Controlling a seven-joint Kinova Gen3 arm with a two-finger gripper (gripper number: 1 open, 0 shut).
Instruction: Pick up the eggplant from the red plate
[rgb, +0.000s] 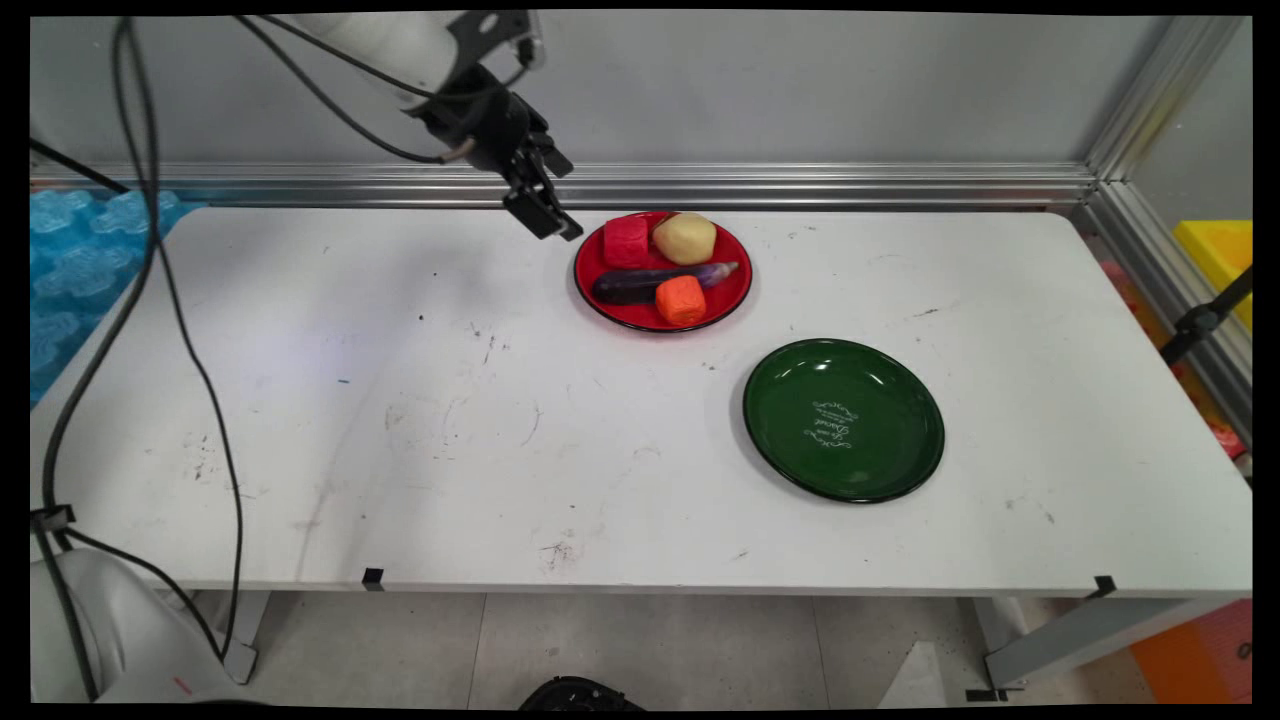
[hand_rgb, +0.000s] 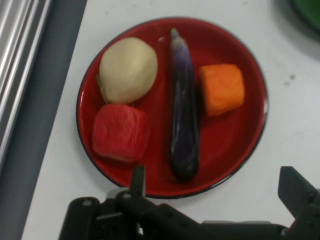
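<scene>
- Black two-finger gripper (rgb: 545, 215) hangs in the air over the far part of the white table (rgb: 400, 450), just beside the red plate (rgb: 725, 300) on its left edge in the main view. Its fingers stand wide apart and hold nothing.
- Landmark for everything below: the red plate, which sits toward the table's back edge.
- Green plate (rgb: 845, 420) lies nearer the camera than the red plate and to its right, apart from it, with nothing on it.
- On the red plate, at its near rim, sits an orange carrot chunk (rgb: 681, 299), touching or nearly touching the eggplant.
- Purple eggplant (rgb: 660, 282) lies across the plate's middle.
- Red block of toy food (rgb: 626, 242) sits at the plate's far left, closest to the gripper.
- Pale potato (rgb: 685, 238) sits at the plate's far side, pressed against the red block.
- Metal rail (rgb: 800, 185) runs along the wall behind the red plate.
- Risk, as a judgement: the four pieces are crowded, so a finger coming down between them could shove a neighbour or knock it over the shallow rim.
- Risk: the red block and potato touch, leaving little room for a finger between them.
- Risk: a finger catching the rim could tip or slide the plate.
- Risk: the round potato and slim eggplant could roll or slip from a pinch.
</scene>
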